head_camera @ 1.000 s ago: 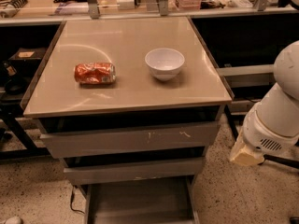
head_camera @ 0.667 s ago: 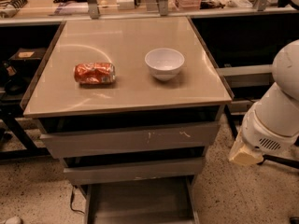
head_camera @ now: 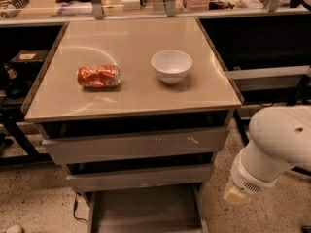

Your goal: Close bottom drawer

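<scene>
The bottom drawer (head_camera: 146,210) is the lowest and narrowest of three grey drawers under the table. It stands pulled far out, its shallow grey tray showing, and its front is cut off by the lower frame edge. The gripper is in view. Only a white arm segment (head_camera: 277,147) with shut beige gripper fingers (head_camera: 236,195) shows, low at the right, beside the drawer stack and apart from it.
The widest drawer with white scratch marks (head_camera: 131,145) and the mid-width drawer (head_camera: 141,176) both stand slightly out. On the tan tabletop (head_camera: 141,96) lie a crushed orange can (head_camera: 98,76) and a white bowl (head_camera: 171,66). Cluttered shelves stand behind, and speckled floor (head_camera: 34,203) lies below.
The white arm segment has moved down and to the left, nearer the drawer stack. The drawers, can and bowl have not moved.
</scene>
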